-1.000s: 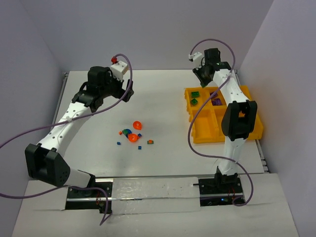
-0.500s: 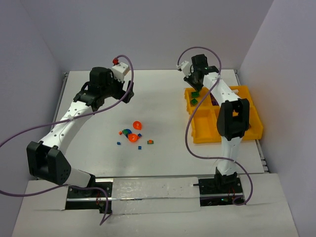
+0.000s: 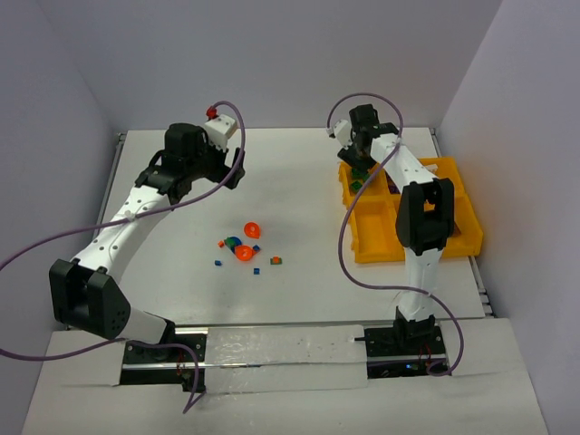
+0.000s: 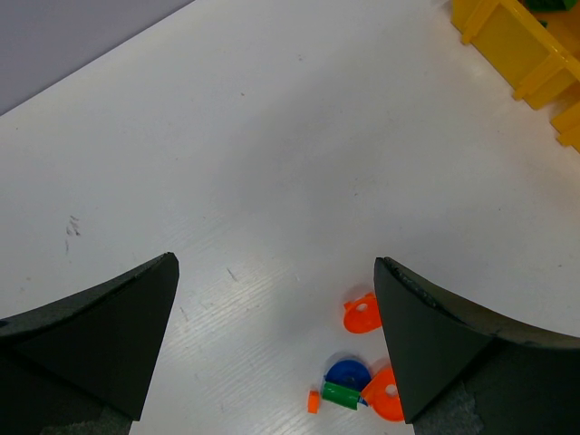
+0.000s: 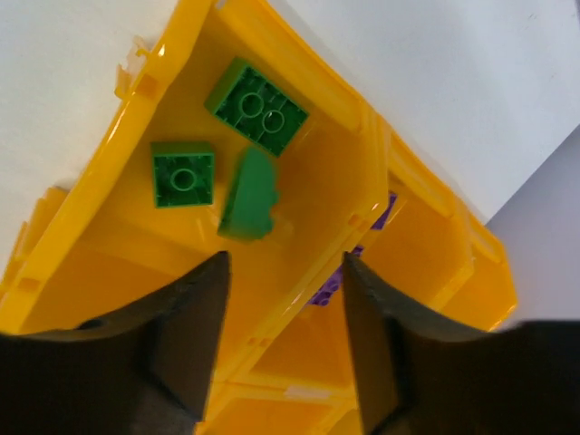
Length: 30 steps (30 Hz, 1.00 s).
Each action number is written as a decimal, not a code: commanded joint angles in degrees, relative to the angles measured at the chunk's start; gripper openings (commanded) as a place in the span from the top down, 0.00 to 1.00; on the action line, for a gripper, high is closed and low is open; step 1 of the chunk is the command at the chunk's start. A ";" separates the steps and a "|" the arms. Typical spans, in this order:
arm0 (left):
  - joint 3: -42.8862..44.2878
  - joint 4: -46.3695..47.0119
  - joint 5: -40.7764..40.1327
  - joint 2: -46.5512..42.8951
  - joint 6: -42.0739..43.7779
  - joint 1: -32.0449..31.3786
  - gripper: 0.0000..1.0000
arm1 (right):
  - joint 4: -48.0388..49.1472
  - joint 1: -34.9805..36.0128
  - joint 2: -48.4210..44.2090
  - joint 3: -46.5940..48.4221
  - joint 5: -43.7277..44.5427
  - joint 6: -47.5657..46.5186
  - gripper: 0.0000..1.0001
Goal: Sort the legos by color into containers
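Over the far left compartment of the tray (image 3: 412, 251), the right gripper (image 5: 285, 258) now hangs. One second ago its wrist stood further to the right, toward the table's far right corner, and the green bricks (image 5: 256, 106) in that compartment were open to the top camera. Now the right arm (image 3: 421, 213) partly covers them from above. The left arm (image 3: 127, 217) has not changed its place, and the loose pieces lie where they were.

The left gripper (image 4: 274, 272) hovers above the table (image 3: 299, 181), in its far left part, with the jaws spread wide and nothing between them. Near the middle of the table, a little toward the near edge, the unsorted legos are scattered: two orange dishes (image 3: 252, 230), a blue round piece (image 4: 346, 372) touching a green piece (image 4: 340, 395), and some tiny bits whose shape I cannot tell. A purple cable (image 3: 343, 249) loops down beside the tray's left wall.

The tray sits along the right edge of the table. The right gripper's jaws are apart and hold nothing. Under them the far left compartment contains three green bricks: a wide one lying flat, a small one (image 5: 184, 174) also flat, and a third one (image 5: 246, 195) that is tilted, just beside the small one. Behind the divider wall (image 5: 367, 163), in the next compartment, purple bricks (image 5: 385, 210) show only partly.
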 commanded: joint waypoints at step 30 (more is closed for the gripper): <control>1.27 -28.25 40.88 18.19 51.28 9.02 0.31 | -13.62 0.53 -8.86 15.66 -29.41 17.27 0.00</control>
